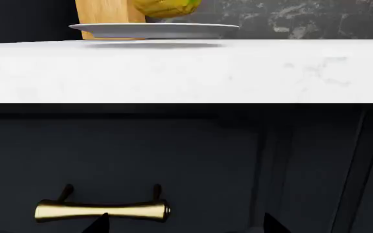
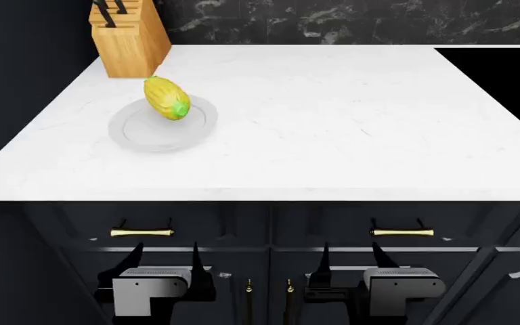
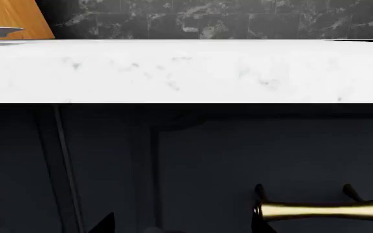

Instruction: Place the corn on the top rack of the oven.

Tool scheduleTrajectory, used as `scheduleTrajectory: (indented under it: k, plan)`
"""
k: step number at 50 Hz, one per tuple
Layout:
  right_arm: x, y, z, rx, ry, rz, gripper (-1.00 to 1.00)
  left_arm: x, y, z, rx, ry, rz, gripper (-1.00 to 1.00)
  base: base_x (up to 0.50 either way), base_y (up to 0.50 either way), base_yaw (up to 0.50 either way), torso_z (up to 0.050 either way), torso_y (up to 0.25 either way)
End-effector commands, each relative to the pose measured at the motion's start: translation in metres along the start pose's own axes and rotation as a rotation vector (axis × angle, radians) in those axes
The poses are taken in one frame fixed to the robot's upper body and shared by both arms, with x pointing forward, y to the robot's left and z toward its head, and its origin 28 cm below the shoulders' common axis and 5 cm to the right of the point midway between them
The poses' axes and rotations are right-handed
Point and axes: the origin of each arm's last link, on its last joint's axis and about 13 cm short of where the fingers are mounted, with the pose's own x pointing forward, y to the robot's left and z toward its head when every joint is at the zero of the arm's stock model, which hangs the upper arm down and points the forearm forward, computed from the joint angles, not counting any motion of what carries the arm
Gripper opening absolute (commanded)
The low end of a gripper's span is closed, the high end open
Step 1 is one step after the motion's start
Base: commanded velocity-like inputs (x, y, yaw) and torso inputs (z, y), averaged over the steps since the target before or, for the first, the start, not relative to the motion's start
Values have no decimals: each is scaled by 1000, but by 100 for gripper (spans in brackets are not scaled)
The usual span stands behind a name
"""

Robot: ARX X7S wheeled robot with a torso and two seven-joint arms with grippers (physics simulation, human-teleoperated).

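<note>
The corn (image 2: 167,98) lies on a grey plate (image 2: 138,134) at the head view's upper left, its long axis slanting toward the lower right, nearer the left gripper (image 2: 165,259) than the right gripper (image 2: 351,257), both low, open and empty.

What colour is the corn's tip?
Bright green, on the yellow corn; the head view shows it best.
</note>
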Motion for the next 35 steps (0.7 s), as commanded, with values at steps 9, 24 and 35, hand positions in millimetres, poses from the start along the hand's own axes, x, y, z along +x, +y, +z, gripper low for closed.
scheduleTrajectory:
  k: [9,24,35]
  plan:
    - [-2,2,1,-18,-3,18,100,0,-1,0,12,-21,-14,100,0,0,0,0,0]
    - [-5,8,69,-28,-70,1,100,4,6,55,-22,-51,42,100,0,0,0,0,0]
    - [11,19,131,-69,-152,43,100,15,1,114,47,-108,12,100,0,0,0,0,0]
